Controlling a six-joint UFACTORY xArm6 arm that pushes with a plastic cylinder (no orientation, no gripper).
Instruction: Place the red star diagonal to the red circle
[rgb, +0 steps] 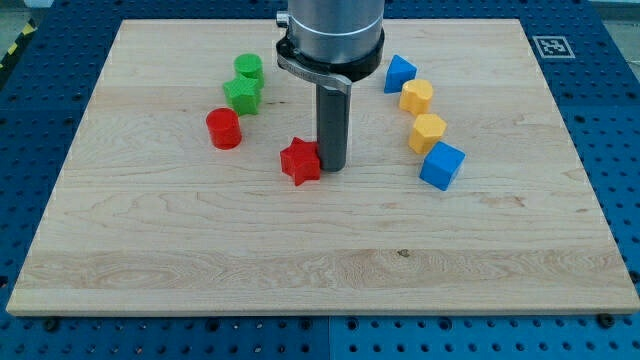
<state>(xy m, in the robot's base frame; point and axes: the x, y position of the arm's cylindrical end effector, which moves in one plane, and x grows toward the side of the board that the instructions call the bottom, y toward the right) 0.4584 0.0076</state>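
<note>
The red star lies near the middle of the wooden board. The red circle, a short cylinder, stands to the star's upper left, a gap between them. My tip rests on the board right against the star's right side, touching or nearly touching it. The rod rises straight up to the arm's grey collar at the view's top.
A green cylinder and a green star sit just above the red circle. On the right, a curved row runs downward: a blue block, two yellow blocks, and a blue cube.
</note>
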